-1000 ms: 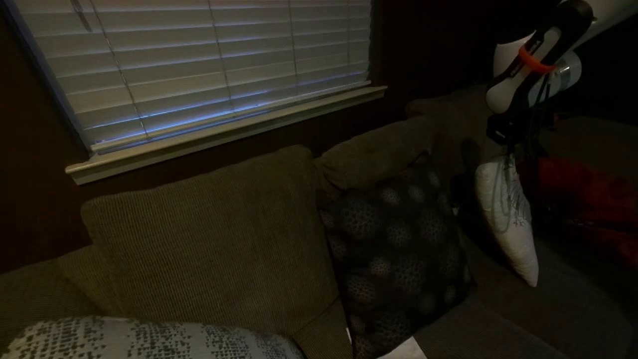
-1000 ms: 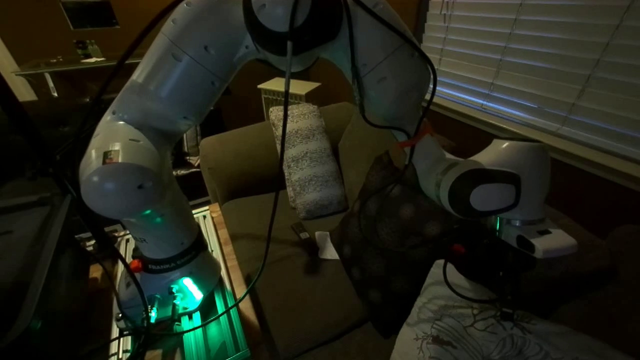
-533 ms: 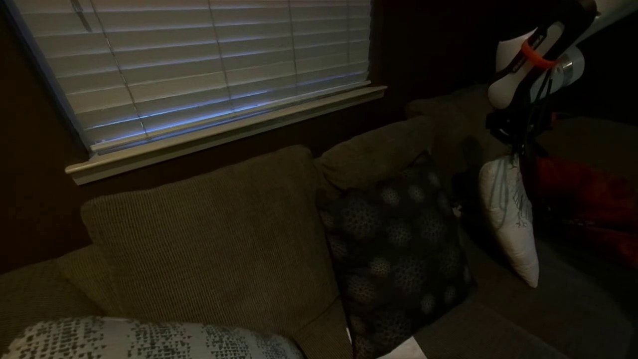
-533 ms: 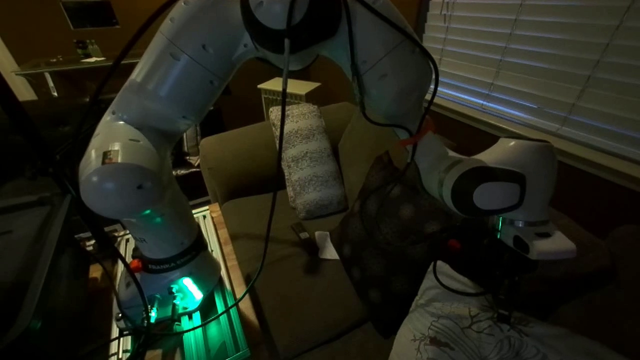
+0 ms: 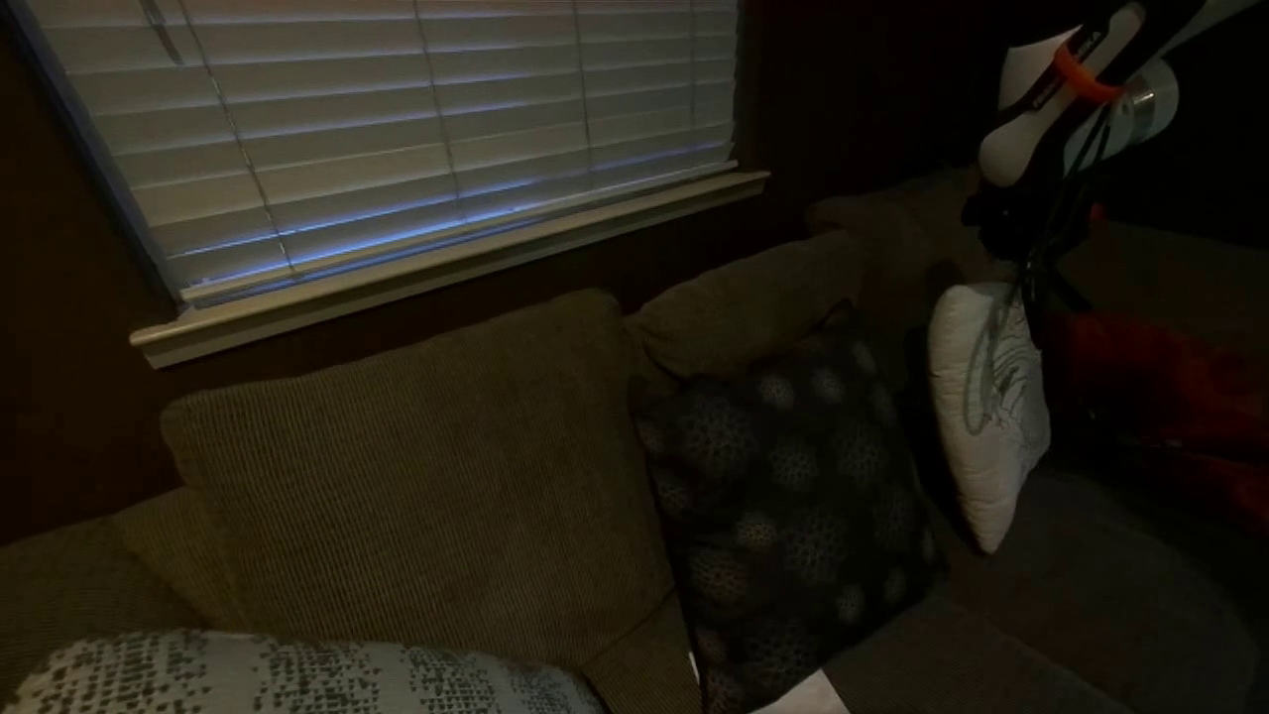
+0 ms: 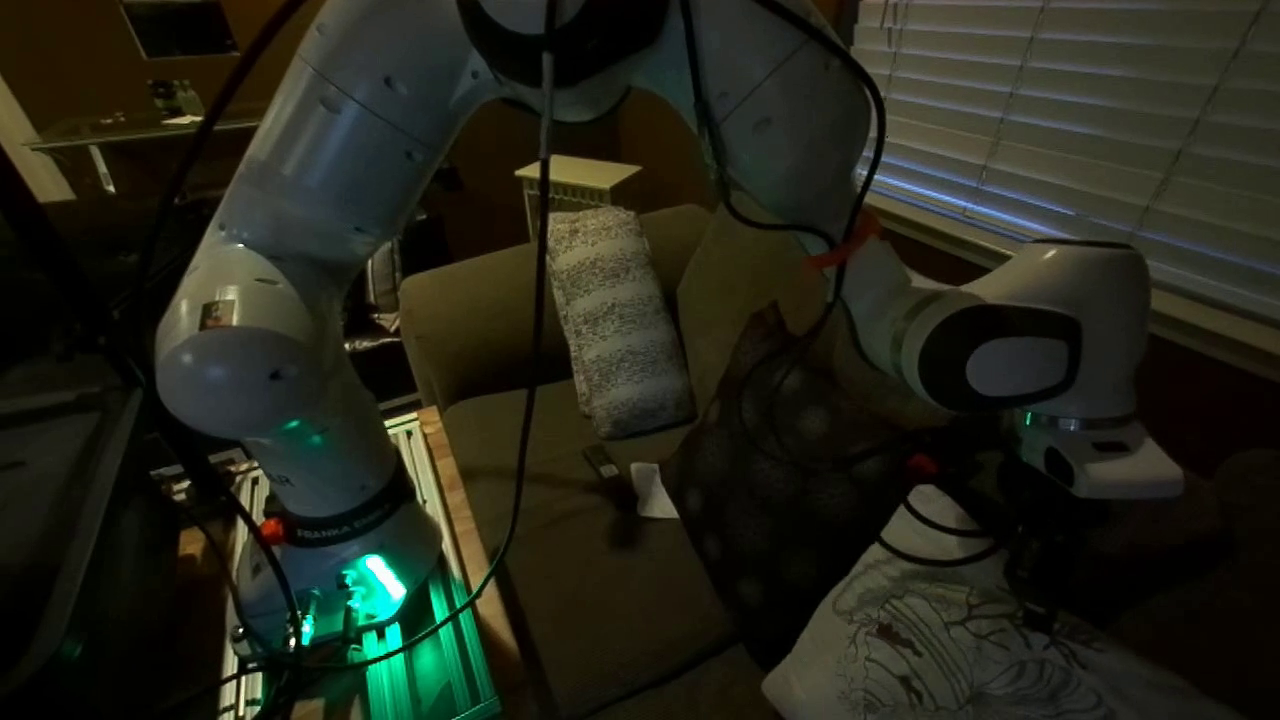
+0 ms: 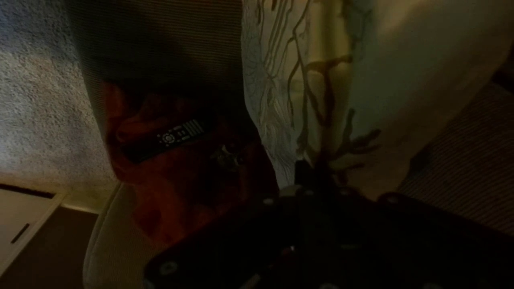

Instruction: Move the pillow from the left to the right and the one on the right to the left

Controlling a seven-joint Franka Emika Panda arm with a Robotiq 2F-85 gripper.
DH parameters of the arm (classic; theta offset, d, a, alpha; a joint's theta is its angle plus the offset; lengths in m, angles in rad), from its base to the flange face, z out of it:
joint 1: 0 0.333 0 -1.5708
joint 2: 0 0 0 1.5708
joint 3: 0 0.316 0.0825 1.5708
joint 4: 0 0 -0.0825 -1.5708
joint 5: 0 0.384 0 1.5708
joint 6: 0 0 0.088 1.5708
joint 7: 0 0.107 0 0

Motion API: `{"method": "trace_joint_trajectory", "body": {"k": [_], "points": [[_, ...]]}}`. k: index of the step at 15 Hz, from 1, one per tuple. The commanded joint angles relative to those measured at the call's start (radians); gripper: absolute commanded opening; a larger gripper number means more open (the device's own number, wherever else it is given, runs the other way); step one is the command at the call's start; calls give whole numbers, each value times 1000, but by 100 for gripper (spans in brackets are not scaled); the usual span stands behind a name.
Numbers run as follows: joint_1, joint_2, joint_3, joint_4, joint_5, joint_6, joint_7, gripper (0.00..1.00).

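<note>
In the wrist view the gripper clenches the sprig-printed cream pillow; crumpled red fabric lies at nine o'clock. In an exterior view this pillow hangs, a dark gap separating it from the dotted charcoal pillow at eight o'clock. In an exterior view the sofa seat spreads flat at the charcoal pillow's eight o'clock.

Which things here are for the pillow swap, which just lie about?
Job:
cream floral throw pillow, gripped by the hand
dark dotted throw pillow

Lying about:
striped speckled pillow
white paper
red fabric
remote control on it
slim dark object, perhaps a remote
</note>
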Motion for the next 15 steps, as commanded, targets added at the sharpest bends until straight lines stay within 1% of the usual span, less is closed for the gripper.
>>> {"method": "trace_joint_trajectory", "body": {"k": [1, 7, 10, 15], "points": [[-14, -17, 15, 41, -20, -41, 69, 1], [-12, 20, 22, 121, -74, -89, 94, 1], [-2, 36, 8, 150, -145, -131, 91, 1], [0, 83, 21, 201, -236, -153, 77, 1]]}}
